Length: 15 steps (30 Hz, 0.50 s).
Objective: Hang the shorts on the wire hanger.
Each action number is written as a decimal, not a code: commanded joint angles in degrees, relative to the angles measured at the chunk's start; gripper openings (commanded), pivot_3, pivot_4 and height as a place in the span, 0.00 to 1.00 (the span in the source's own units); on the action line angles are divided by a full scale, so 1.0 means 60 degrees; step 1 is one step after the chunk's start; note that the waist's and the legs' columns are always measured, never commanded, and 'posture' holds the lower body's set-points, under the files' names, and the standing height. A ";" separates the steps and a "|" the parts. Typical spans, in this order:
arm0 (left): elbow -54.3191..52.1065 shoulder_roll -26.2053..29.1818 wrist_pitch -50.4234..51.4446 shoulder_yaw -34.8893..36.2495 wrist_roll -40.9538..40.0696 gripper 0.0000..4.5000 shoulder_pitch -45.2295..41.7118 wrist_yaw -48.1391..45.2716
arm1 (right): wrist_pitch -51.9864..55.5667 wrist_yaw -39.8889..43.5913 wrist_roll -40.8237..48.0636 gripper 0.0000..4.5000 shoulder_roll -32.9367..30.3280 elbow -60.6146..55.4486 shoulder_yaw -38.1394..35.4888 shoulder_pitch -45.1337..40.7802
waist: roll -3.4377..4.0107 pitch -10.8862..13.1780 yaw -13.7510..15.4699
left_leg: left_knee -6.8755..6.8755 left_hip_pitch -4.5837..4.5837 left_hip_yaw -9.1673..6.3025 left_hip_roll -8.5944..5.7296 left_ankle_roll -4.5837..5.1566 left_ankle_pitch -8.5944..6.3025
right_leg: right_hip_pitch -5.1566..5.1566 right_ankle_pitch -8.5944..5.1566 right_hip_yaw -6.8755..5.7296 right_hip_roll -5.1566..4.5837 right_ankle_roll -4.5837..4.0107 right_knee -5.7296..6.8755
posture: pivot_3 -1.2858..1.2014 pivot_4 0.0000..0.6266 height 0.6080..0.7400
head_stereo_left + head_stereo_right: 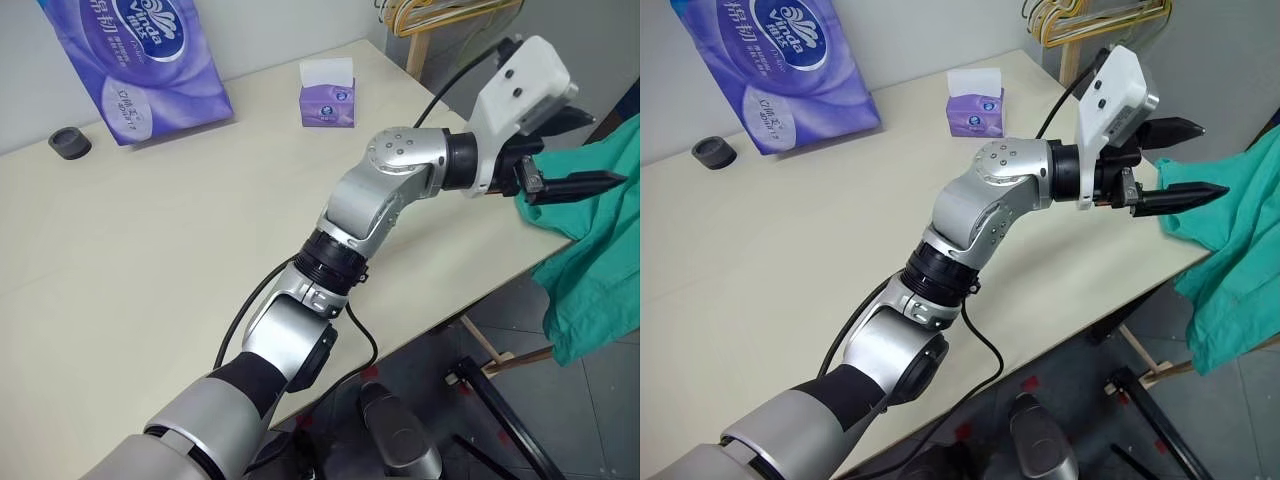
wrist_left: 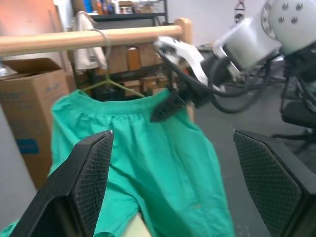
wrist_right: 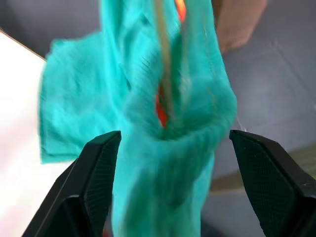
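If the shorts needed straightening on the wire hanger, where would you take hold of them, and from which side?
Probably the gathered waistband of the shorts, just below the wire hanger. It lies bunched and thick there, while the legs hang loose. Come from the table side, as the open left gripper already faces it.

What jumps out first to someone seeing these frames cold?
The teal-green shorts draped over the wire hanger, which hooks on a wooden rail past the table's right end. Next, both grippers stand open near that cloth: the left gripper beside the table corner, the right gripper with the fabric just beyond its fingers. At the table's far side, a big purple tissue pack stands out.
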 commanded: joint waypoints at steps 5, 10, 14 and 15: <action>-0.0422 -0.0213 -0.0313 -0.0287 -0.0088 0.91 0.0252 -0.0210 | 0.0076 -0.0072 0.1789 0.84 -0.0763 -0.2267 0.0076 -0.0312 | 0.0034 -0.0010 -0.0025 | -0.0002 -0.0001 0.0008 -0.0001 0.0001 0.0000 | -0.0007 0.0000 0.0010 0.0000 0.0000 0.0000 | 0.34 0.41 1.00; -0.0369 -0.0070 -0.0587 -0.0469 0.0033 0.91 0.0483 -0.0403 | -0.0373 0.0040 0.2161 0.84 -0.0226 -0.3654 0.0726 -0.0163 | 0.0076 -0.0037 -0.0010 | 0.0000 0.0000 0.0010 0.0003 0.0000 0.0000 | -0.0007 0.0013 0.0016 0.0006 0.0023 -0.0001 | 0.35 0.33 1.00; -0.0205 0.0084 -0.0924 -0.0565 0.0325 0.91 0.0712 -0.0311 | -0.1290 0.0366 0.1916 0.84 0.0169 -0.4228 0.1443 -0.0242 | 0.0135 -0.0078 0.0035 | 0.0007 -0.0002 0.0037 -0.0011 0.0001 0.0000 | -0.0018 0.0020 0.0050 -0.0003 0.0038 0.0000 | 0.36 0.28 1.00; -0.0187 0.0111 -0.0887 -0.0531 0.0381 0.91 0.0780 -0.0149 | -0.1612 0.0531 0.1856 0.84 0.0214 -0.4433 0.1676 -0.0097 | 0.0143 -0.0083 0.0051 | 0.0007 -0.0009 0.0036 -0.0017 0.0002 0.0001 | -0.0029 0.0022 0.0050 -0.0009 0.0040 0.0008 | 0.37 0.26 1.00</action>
